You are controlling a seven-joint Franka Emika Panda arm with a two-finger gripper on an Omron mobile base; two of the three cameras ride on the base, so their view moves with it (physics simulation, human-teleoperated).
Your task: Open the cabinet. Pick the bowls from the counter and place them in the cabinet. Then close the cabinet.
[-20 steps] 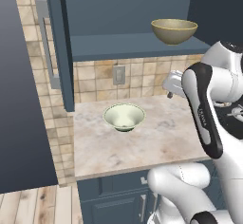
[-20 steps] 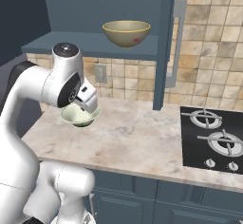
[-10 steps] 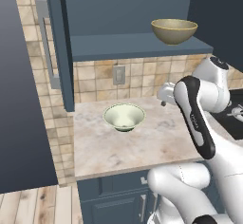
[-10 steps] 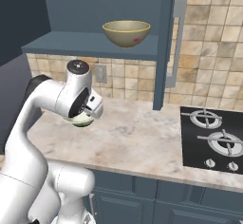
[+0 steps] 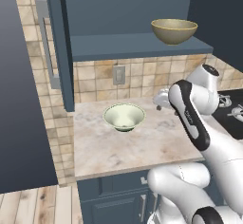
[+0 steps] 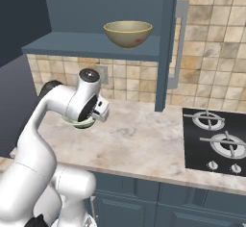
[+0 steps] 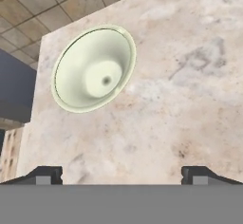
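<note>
The gripper (image 7: 121, 173) stood with its jaws spread wide and nothing between them, the two dark fingertips (image 7: 43, 174) poking up at the lower left and lower right of the hand view over bare stone. Toward the upper left of that view sat the pale cream-green bowl (image 7: 93, 68), upright, round and wide-rimmed, with a small dark spot at its centre, apart from the tips. In the left base view the same bowl (image 5: 124, 116) lay near the middle of the frame on the counter (image 5: 118, 147), a beige-pink marbled slab with a thick pale edge, and the gripper (image 5: 162, 99) hung just to its right.

I counted two bowls. The second, the mustard yellow-brown bowl (image 5: 174, 31), stood upright on the shelf at the upper right, inside the cabinet (image 5: 118, 45). That dark blue-grey wall cabinet had both doors swung open, each with one long silver bar handle (image 6: 177, 43). One black stovetop (image 6: 216, 142) lay at the right edge of the right base view.
</note>
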